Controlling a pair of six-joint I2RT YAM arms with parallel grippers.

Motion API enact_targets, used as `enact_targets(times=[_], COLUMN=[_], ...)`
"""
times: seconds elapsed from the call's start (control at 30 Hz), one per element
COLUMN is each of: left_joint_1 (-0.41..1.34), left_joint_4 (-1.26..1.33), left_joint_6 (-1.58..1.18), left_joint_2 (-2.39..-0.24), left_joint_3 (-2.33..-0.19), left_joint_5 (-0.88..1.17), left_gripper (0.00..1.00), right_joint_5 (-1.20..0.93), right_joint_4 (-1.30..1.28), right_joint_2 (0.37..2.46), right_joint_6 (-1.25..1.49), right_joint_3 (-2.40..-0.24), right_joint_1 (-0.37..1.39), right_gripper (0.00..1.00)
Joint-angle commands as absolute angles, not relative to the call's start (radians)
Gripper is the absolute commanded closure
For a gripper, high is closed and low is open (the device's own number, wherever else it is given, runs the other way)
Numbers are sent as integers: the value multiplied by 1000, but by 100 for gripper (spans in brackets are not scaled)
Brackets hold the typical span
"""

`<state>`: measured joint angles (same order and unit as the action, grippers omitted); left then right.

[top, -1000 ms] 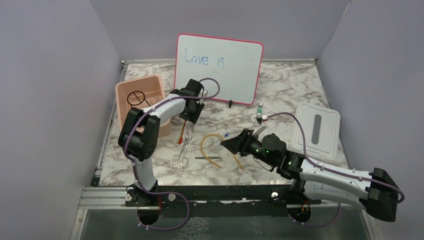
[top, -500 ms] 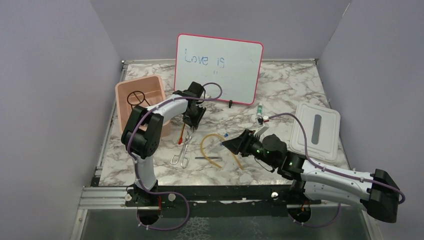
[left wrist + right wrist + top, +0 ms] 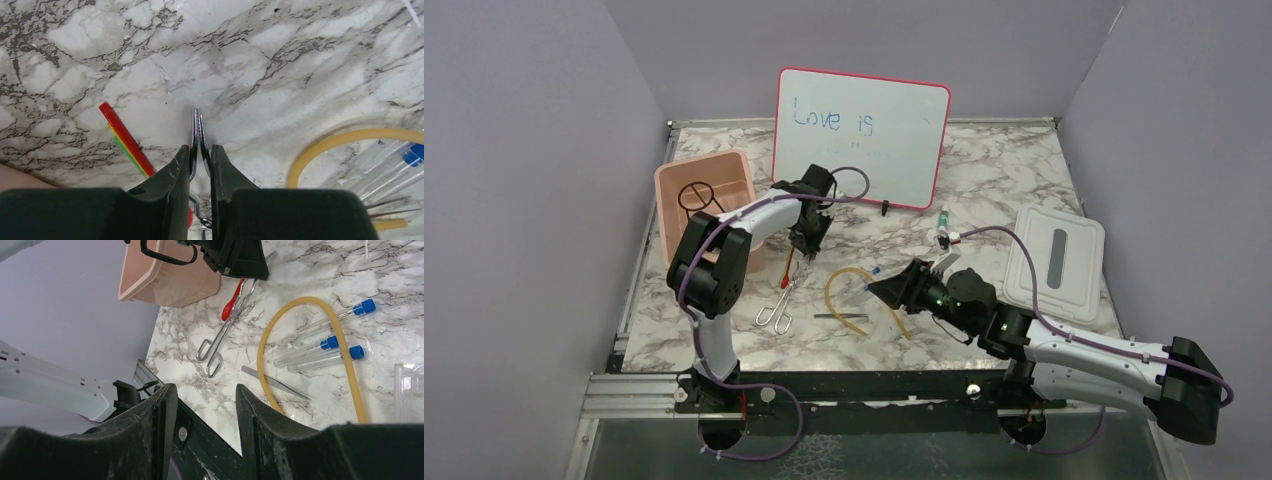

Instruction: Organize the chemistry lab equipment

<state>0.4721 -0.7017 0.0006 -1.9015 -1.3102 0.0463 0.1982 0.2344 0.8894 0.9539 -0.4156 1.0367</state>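
My left gripper [image 3: 200,155] is shut on the metal tongs [image 3: 198,125], whose paired tips poke out past the fingers; from above the tongs [image 3: 774,308] trail toward the near edge. A red-tipped spatula [image 3: 125,140] lies just left of them. The tan rubber tube [image 3: 844,295] curls mid-table with clear blue-capped tubes [image 3: 325,345] inside its loop and a thin dark rod [image 3: 829,316] beside it. My right gripper [image 3: 886,290] hovers open and empty right of the loop. The black wire ring tripod [image 3: 696,195] sits in the pink bin [image 3: 724,165].
The pink-framed whiteboard [image 3: 861,137] stands at the back. The white lid [image 3: 1054,262] lies at the right. A small vial [image 3: 943,225] rests beside the whiteboard's lower right corner. The pink bin stands close to my left arm, against the left wall.
My left gripper has come down and shut on the tongs' tips; the tongs' handle end has swung a little left. The right arm has barely moved.
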Motion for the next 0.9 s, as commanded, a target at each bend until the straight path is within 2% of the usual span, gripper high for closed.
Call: enact_targets(times=[0.0,0.33,0.53,0.7,0.87], left_joint_1=[487,491,491,490,490], left_joint_4=[-725,-722,-717,-720,-733], left_joint_6=[-35,-117,-166,-204,-265], left_joint_2=[-1774,-1459,-1327,-1270,-1232], left_joint_3=[-1341,-1295,-1283,-1284,-1297], left_joint_5=[45,61,75,139,224], left_gripper=[100,100,100,100,100], right_joint_5=[230,230,179,115,42], right_joint_4=[231,216,269,379,435], right_joint_2=[873,880,964,1113,1314], right_joint_6=[961,925,770,604,524], right_joint_3=[-423,-448,-514,-613,-743], right_joint_1=[1034,1034,1034,1034,1035], right_gripper=[49,49,48,35,30])
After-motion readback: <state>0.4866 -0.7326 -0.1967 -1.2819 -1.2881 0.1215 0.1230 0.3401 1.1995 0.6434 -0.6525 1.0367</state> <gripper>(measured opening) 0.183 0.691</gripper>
